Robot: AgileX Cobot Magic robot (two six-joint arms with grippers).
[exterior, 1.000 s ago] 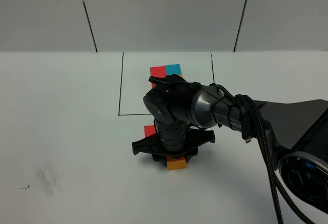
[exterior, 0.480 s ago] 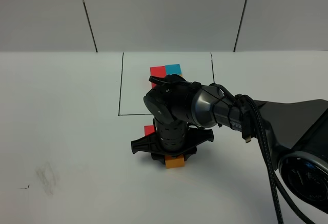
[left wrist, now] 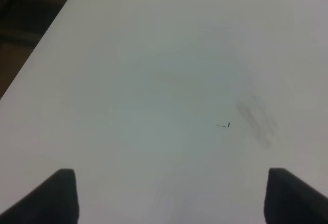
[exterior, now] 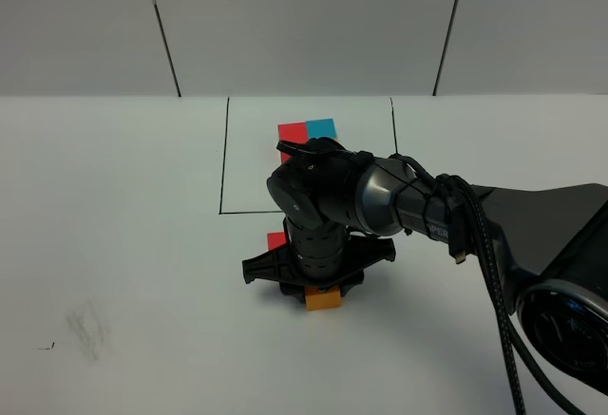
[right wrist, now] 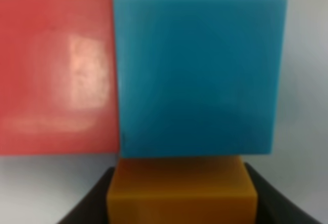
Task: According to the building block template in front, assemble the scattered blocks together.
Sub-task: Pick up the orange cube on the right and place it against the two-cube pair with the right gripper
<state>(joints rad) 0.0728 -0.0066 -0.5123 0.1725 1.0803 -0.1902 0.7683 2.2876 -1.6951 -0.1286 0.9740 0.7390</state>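
The building block template lies inside the black drawn rectangle [exterior: 222, 159] at the back; its red cube [exterior: 291, 132] and teal cube [exterior: 322, 128] show, and the arm hides the rest. My right gripper [exterior: 323, 293] points straight down in front of the rectangle, shut on the orange block [exterior: 325, 300]. Close up, the orange block [right wrist: 182, 190] sits between dark fingers [right wrist: 87, 206] and touches the teal-blue block [right wrist: 197, 75]. The red block [right wrist: 56, 70] lies flush beside the teal-blue one. Only a corner of the red block [exterior: 276, 241] shows from above. My left gripper [left wrist: 177, 196] is open over bare table.
The right arm and its black cable [exterior: 484, 273] stretch across the right half of the white table. A grey smudge [exterior: 90, 330] and a small dark mark [exterior: 46, 346] lie at the front left. The table's edge [left wrist: 36, 55] shows in the left wrist view.
The right gripper has carried the orange block a little left and back, closer to the other two blocks. The left gripper has not moved.
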